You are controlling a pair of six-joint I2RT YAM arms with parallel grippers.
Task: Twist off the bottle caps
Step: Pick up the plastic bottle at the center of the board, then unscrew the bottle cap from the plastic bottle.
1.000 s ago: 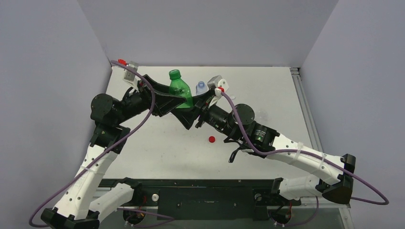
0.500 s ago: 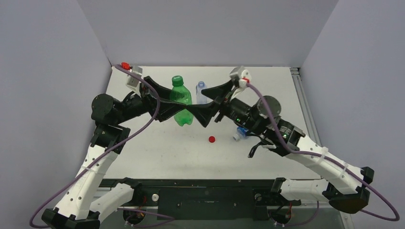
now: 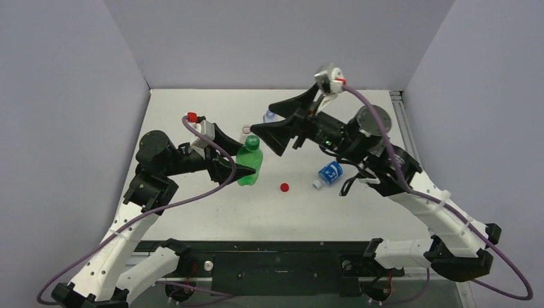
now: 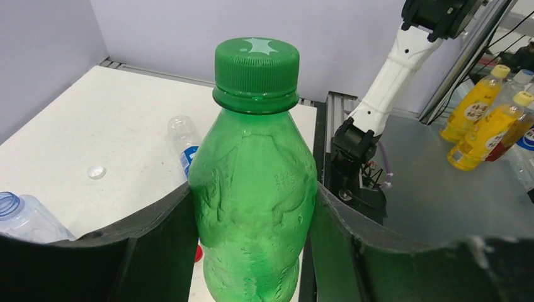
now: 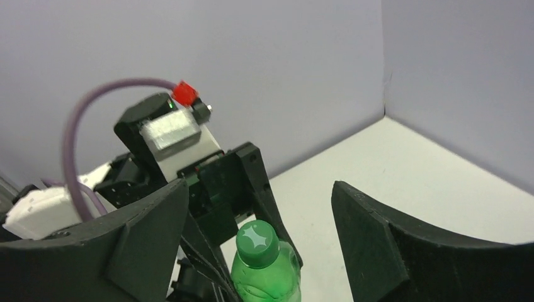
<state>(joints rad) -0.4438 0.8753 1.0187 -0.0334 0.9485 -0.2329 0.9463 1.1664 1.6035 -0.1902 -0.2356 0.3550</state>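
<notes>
Holds the green bottle (image 4: pixel 252 157) by its body in the left gripper (image 4: pixel 252 207), one black finger pressed against each side, the bottle close to upright near the middle of the table (image 3: pixel 256 218) (its base hangs well above the surface). Shows the green cap (image 4: pixel 256 63) seated on the neck, a pale star mark on its top. Spreads the right gripper (image 3: pixel 263 125) wide, up above and a little beyond that cap, touching neither cap nor bottle. Seen from the right wrist: the cap low in the gap, apart from both parted fingers (image 5: pixel 148 239), with the left arm's wrist just behind it. On the table just to the right of the green bottle, a loose red cap (image 3: pixel 284 187), touching nothing else. Farther right, a clear bottle with a blue label (image 3: pixel 329 173) lying on its side, neck pointing toward the red cap. At the left edge of the left wrist view, an open-necked clear bottle (image 4: pixel 22 217) with a blue neck ring. Between those two bottles in that same view, a small pale cap (image 4: pixel 96 172) flat on the table. Beyond the table's right edge, a cluster of yellow drink bottles (image 4: pixel 472 113) on a grey surface.
</notes>
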